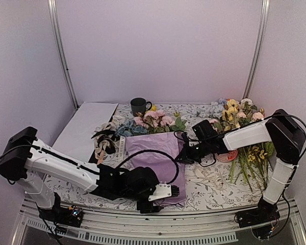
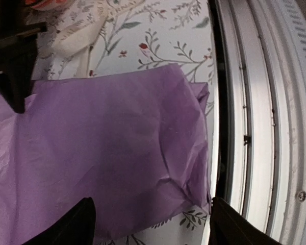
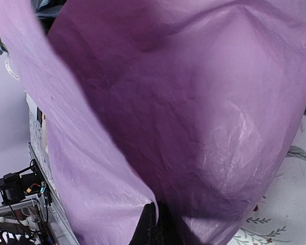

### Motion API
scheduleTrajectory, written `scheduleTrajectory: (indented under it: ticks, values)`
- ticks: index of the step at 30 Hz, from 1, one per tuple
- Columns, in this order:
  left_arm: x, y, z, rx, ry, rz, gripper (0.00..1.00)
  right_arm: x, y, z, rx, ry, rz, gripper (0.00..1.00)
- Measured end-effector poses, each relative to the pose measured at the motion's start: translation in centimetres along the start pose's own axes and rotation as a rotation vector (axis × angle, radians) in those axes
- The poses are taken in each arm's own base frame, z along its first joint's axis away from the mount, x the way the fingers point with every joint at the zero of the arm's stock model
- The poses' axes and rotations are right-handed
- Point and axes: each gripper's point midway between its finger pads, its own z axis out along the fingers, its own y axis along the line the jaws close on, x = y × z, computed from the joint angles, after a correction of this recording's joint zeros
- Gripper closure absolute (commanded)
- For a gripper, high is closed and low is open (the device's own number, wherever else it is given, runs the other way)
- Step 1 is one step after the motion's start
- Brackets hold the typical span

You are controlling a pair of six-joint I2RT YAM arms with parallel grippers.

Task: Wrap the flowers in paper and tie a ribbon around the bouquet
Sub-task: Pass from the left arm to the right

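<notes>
Paper fills right wrist view, pinched in right fingers; left fingers wide; flowers partly covered.

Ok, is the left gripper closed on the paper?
No, the left gripper has its fingertips wide apart over the paper, gripping nothing.

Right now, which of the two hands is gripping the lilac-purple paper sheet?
The right hand, shut on the lilac-purple paper sheet; the left hand is open above it.
</notes>
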Motion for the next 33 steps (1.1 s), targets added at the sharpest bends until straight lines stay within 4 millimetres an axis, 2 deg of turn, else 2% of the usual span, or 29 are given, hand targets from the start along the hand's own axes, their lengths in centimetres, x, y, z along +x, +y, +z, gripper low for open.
scheduleTrajectory:
  ticks: [2,3,5,7,9,13,15,17,20,25,29,31,32,33]
  values:
    - [-1.1,2.1,-2.0,-0.034,-0.06,-0.092,0.31,0.2,-0.8,0.0,-0.002,0.003,0.021,1.0]
    - [-1.4,3.9,-3.2,-0.065,-0.095,-0.165,0.34,0.3,-1.2,0.0,-0.004,0.003,0.029,1.0]
    - [-1.2,8.9,-5.7,-0.163,-0.154,-0.336,0.38,0.6,-1.7,0.0,-0.008,0.001,0.038,1.0]
    - [0.5,13.7,-7.6,-0.281,-0.182,-0.5,0.36,0.8,-2.3,0.0,-0.009,-0.002,0.052,1.0]
    - [2.8,16.7,-8.8,-0.37,-0.176,-0.628,0.35,1.0,-2.6,0.0,-0.014,-0.005,0.061,1.0]
    - [7.2,19.8,-9.8,-0.466,-0.126,-0.824,0.34,1.2,-3.3,-0.1,-0.02,-0.016,0.073,1.0]
    - [9.7,21.7,-10.3,-0.503,-0.102,-0.909,0.31,1.1,-3.3,-0.2,-0.027,-0.015,0.076,1.0]
    - [11.3,23.0,-10.3,-0.519,-0.086,-0.947,0.22,1.2,-3.1,-0.2,-0.036,-0.01,0.076,1.0]
    - [13.3,23.7,-9.1,-0.496,-0.045,-0.96,0.17,1.3,-3.0,-0.1,-0.05,0.001,0.077,1.0]
    - [15.3,23.1,-5.5,-0.407,0.014,-0.932,0.2,1.2,-2.9,0.2,-0.065,0.012,0.097,1.0]
    - [16.8,23.7,-3.8,-0.4,0.047,-0.907,0.24,1.1,-3.0,0.2,-0.062,0.008,0.114,1.0]
    - [16.9,24.3,-3.3,-0.405,0.049,-0.888,0.3,1.1,-3.0,0.2,-0.061,0.007,0.125,1.0]
    - [16.7,24.7,-3.2,-0.408,0.044,-0.876,0.4,1.1,-3.0,0.2,-0.059,0.007,0.13,1.0]
    - [16.5,25.1,-3.1,-0.412,0.036,-0.865,0.6,1.1,-3.1,0.2,-0.058,0.006,0.135,1.0]
